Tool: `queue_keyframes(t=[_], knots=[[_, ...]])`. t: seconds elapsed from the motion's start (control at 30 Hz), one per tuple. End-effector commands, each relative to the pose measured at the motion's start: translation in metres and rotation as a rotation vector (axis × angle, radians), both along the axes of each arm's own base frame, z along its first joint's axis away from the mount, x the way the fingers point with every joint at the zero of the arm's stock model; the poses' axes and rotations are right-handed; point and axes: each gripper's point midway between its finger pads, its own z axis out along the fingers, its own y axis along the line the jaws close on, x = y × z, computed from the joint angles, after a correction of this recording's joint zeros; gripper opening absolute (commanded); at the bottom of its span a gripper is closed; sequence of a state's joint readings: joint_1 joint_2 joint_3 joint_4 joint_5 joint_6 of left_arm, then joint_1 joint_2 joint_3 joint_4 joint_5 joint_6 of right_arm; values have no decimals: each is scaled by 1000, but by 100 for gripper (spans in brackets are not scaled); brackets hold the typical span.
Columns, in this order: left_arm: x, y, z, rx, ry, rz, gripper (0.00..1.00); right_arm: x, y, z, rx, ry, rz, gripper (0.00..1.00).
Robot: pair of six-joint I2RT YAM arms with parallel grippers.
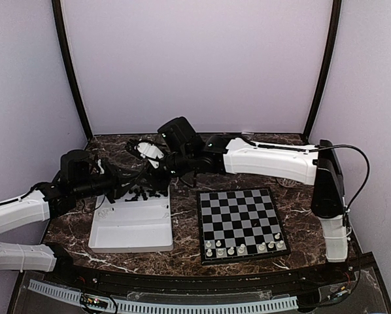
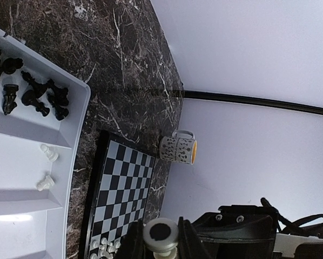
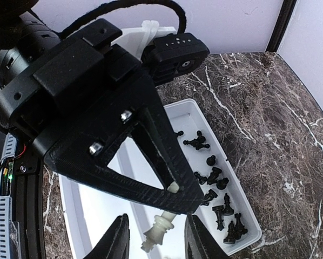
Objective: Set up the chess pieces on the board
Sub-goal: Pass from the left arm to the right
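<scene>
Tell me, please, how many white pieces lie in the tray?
About 5: two in the tray's middle compartment near the board, and a few more at its left end. More may be hidden off-frame.

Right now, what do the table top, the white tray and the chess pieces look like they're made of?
Table top: polished dark marble or a marble-look laminate, going by the white veining and sheen. White tray: moulded plastic, smooth, with rounded rim and ribs. Chess pieces: probably plastic, uniform black or white, slightly glossy.
</scene>
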State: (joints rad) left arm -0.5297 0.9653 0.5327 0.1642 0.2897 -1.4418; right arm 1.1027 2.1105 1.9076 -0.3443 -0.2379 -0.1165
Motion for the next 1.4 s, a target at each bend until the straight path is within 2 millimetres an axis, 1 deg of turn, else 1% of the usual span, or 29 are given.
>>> queue_keyframes(t=[0.0, 0.3, 0.5, 0.6, 0.67, 0.77, 0.87, 0.93, 1.0, 1.03, 1.07, 1.1, 1.13, 1.17, 1.2, 1.23, 1.27, 1.3, 1.33, 1.37], knots=[[-3, -3, 10, -29, -35, -17, 7, 0, 11, 8, 28, -9, -10, 36], [-4, -2, 9, -29, -37, -13, 7, 4, 10, 0, 12, -13, -38, 35], [-4, 1, 11, -23, -47, 3, 7, 9, 6, -6, -5, -18, -76, 37], [-4, 3, 10, -20, -46, 9, 7, 12, 4, -5, -9, -28, -92, 37], [-5, 3, 10, -20, -46, 9, 7, 12, 4, -3, -4, -28, -91, 33], [-4, 2, 10, -22, -47, 6, 7, 10, 5, -4, -3, -22, -85, 22], [-5, 2, 9, -21, -43, 3, 7, 10, 4, -2, 0, -26, -81, 14], [-5, 2, 7, -19, -42, 1, 9, 9, 3, 0, 0, -31, -76, 7], [-5, 2, 6, -8, -40, 3, 16, 9, 1, 0, -5, -39, -72, 1], [-4, 2, 6, 5, -45, 0, 22, 10, -1, 1, -7, -46, -72, 1], [-3, 3, 5, 18, -47, 5, 26, 10, -4, 3, -9, -54, -73, 0], [-2, 4, 6, 49, -58, -2, 33, 11, -8, 5, -14, -66, -70, 0], [-1, 5, 6, 72, -64, -1, 36, 12, -13, 6, -22, -75, -65, 0], [2, 6, 10, 115, -92, -8, 41, 13, -20, 7, -30, -86, -65, 0], [3, 6, 10, 142, -101, -16, 45, 15, -28, 7, -44, -94, -62, 0], [7, 7, 18, 189, -140, -22, 47, 15, -36, 6, -62, -109, -41, 0], [7, 11, 12, 238, -129, -25, 56, 14, -46, 3, -91, -115, -29, 0], [13, 14, 24, 293, -188, -17, 59, 14, -57, -2, -125, -128, -17, 0], [17, 17, 29, 358, -223, -26, 64, 12, -70, -6, -163, -142, 3, 0], [23, 22, 29, 414, -237, -3, 65, 10, -81, -10, -200, -157, 28, 0]])
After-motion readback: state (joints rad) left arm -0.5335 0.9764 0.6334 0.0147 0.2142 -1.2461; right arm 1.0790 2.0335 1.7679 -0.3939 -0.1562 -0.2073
